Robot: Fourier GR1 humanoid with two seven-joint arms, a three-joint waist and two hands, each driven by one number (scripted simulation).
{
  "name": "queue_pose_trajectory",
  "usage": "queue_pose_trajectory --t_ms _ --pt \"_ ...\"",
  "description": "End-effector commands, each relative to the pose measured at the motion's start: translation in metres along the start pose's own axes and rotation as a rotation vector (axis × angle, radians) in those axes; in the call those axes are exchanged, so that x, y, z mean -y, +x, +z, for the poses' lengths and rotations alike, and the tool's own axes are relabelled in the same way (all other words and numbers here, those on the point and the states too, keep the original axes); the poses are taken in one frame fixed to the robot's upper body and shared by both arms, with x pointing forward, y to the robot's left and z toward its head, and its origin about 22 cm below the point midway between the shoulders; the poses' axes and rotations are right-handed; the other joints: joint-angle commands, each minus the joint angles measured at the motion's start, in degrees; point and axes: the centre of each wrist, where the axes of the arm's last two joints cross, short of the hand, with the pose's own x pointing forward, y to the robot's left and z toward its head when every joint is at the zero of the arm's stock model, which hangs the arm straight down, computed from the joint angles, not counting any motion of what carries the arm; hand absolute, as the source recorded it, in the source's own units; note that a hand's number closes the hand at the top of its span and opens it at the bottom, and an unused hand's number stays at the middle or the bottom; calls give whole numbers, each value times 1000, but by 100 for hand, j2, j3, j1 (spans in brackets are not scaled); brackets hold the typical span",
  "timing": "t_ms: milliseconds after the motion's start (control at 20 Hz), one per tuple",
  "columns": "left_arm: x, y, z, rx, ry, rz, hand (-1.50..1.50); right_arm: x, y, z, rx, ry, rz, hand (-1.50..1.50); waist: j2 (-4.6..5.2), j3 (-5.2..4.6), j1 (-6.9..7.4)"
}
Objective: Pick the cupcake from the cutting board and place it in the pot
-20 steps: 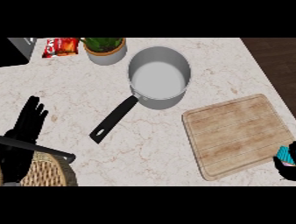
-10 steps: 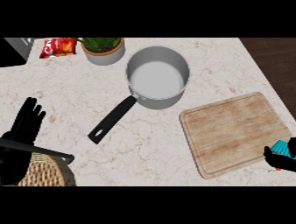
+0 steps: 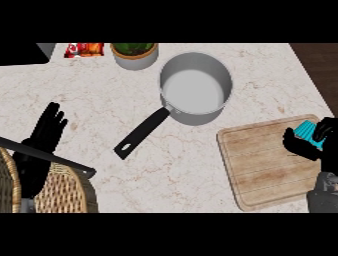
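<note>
My right hand (image 3: 334, 145) is curled round the cupcake (image 3: 305, 134), whose turquoise wrapper shows between thumb and fingers. It hovers over the right part of the wooden cutting board (image 3: 264, 165). The grey pot (image 3: 194, 87) stands up and to the left of the board, its inside bare, its black handle (image 3: 142, 133) pointing down-left. My left hand (image 3: 43, 137) rests open at the left, fingers up, partly behind a dark bar.
A wicker basket (image 3: 50, 190) fills the lower left corner, with a dark bar (image 3: 39, 155) across it. A potted plant (image 3: 135, 52) and a red snack packet (image 3: 83, 49) stand at the counter's back edge. The counter's right edge runs close to the board.
My right hand has come up and to the left with the cupcake, from the board's lower right corner to above its right part. The left hand has stayed put.
</note>
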Motion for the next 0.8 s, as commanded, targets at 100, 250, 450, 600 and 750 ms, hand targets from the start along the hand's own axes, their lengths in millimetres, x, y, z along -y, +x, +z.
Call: queue_pose_trajectory --t_ms 100,250,450,600,750 --pt "15 0 -6 -25 -64 17 0 28 85 30 -4 -153 -70 150 38 30 409" --pt "23 10 -18 -3 -90 28 0 41 122 39 -59 -204 -39 150 98 62 552" --pt "40 11 -24 -10 -125 37 0 51 166 52 -151 -253 16 150 150 104 776" --pt "43 13 -28 -4 -133 29 0 60 197 55 -208 -296 52 150 171 124 877" --pt "47 15 -32 -9 -160 34 0 64 217 54 -240 -279 86 150 190 138 915"
